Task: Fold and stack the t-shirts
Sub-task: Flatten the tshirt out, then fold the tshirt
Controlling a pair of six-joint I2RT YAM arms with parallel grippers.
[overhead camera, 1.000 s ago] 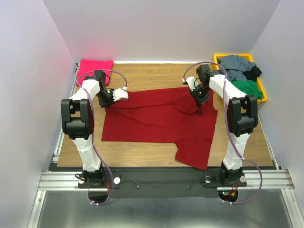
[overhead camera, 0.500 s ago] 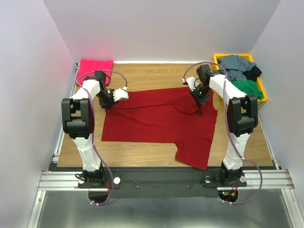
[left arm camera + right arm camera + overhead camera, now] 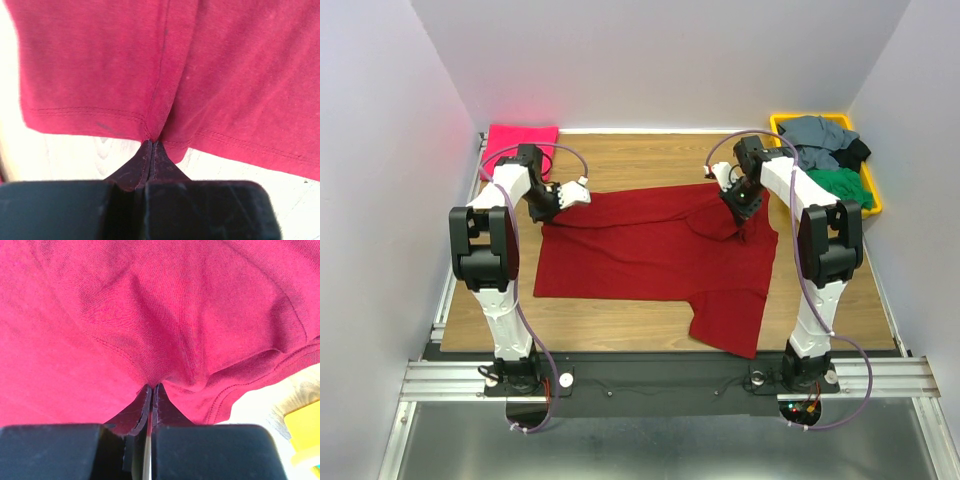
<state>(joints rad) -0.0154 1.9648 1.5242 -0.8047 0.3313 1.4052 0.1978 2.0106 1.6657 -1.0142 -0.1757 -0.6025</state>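
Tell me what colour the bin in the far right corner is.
Yellow bin; top external view shows it best.

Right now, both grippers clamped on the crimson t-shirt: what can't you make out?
Top external: how many piled shirts lie in the yellow bin; grey, green and black fabric overlap.
Top external: hot-pink t-shirt's near edge, behind the left arm.
Wrist views: how many layers of crimson t-shirt the left gripper and right gripper pinch; shut fingers cover it.

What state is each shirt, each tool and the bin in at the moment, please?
red shirt: spread out unfolded, far edge pinched in two places.
pink shirt: folded, far left corner.
bin: heaped with crumpled shirts.
left tool: shut on red shirt's hem.
right tool: shut on red shirt.
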